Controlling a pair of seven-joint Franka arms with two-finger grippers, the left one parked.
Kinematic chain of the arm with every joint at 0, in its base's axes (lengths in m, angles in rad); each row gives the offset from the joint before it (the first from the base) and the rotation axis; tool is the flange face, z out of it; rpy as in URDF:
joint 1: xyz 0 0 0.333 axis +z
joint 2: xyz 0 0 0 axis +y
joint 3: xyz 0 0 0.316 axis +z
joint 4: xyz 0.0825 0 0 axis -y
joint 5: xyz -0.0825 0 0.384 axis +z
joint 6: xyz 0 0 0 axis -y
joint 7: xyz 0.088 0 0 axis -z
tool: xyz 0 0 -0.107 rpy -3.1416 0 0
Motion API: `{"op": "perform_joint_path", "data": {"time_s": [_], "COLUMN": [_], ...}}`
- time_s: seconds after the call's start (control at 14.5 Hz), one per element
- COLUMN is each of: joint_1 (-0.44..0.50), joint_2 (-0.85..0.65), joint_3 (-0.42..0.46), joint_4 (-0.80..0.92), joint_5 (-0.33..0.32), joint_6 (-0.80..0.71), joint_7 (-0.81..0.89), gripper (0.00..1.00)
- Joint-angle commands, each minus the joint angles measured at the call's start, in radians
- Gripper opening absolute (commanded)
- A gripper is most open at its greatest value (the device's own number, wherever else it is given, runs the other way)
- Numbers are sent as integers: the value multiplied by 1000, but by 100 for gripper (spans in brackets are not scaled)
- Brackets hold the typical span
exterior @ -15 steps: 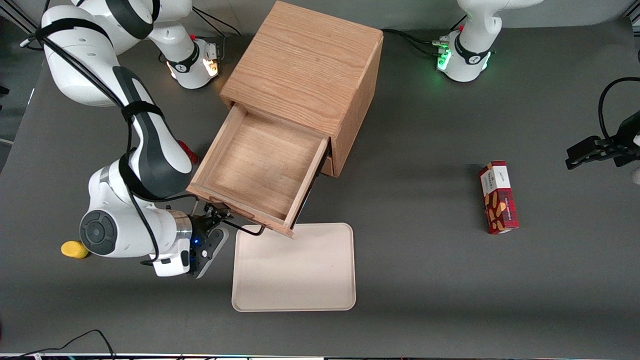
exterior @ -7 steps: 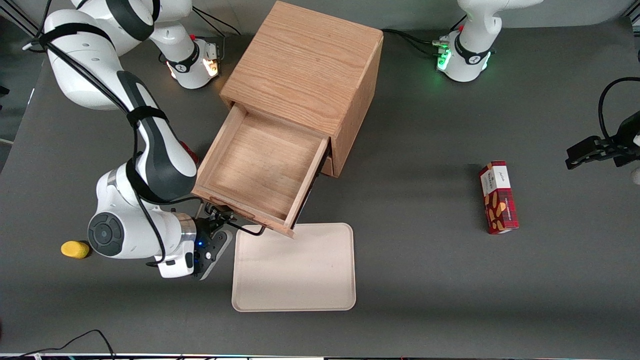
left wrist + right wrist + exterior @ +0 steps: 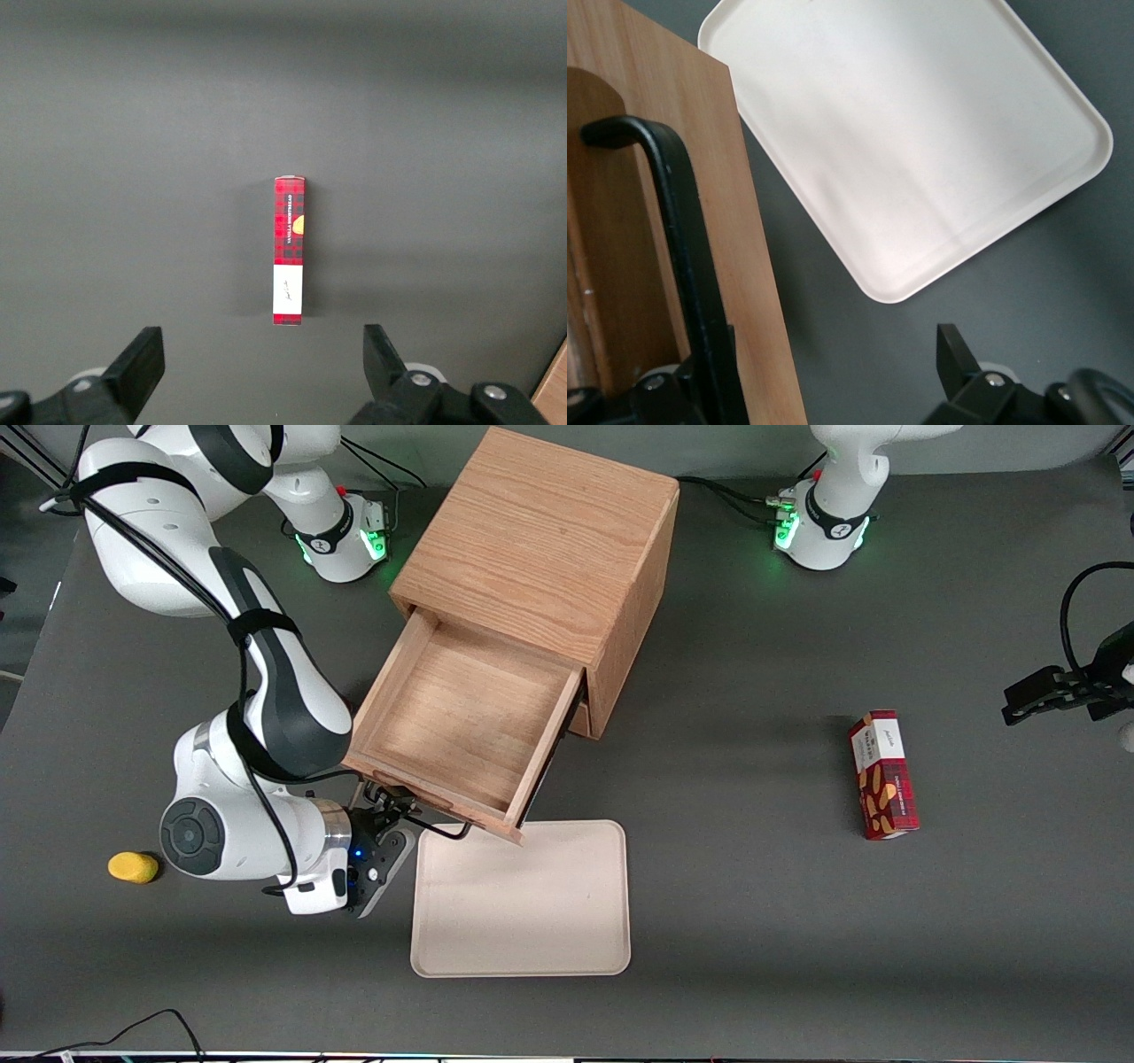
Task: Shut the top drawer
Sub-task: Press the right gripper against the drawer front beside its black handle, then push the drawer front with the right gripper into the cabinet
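At the open top drawer (image 3: pixel 461 731), gripper (image 3: pixel 387 808) fingers (image 3: pixel 961 367) spread wide—wrist view shows its handle (image 3: pixel 687 257) between them.

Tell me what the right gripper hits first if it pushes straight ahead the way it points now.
Probably the top drawer: the gripper sits at its front panel by the black handle, though depth is unclear.

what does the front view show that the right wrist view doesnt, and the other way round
Only the front view shows the whole oak cabinet, the open inside of the top drawer, the red box toward the parked arm's end, the yellow object and the full working arm.

Only the right wrist view shows, close up, the black handle standing off the drawer front.

Both show the top drawer, its handle, the gripper at the handle, and the cream tray on the grey table.
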Motion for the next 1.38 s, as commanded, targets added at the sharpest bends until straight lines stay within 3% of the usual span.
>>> {"op": "perform_joint_path", "data": {"time_s": [0.0,0.62,1.03,1.31], "joint_1": [6,20,60,97], "joint_2": [-79,-224,-307,-347], "joint_3": [-5,1,1,1], "joint_4": [-118,-328,-440,-504], "joint_5": [8,12,75,78], "joint_6": [39,115,152,181], "joint_7": [-4,24,24,53], "gripper": [100,100,100,100]}}
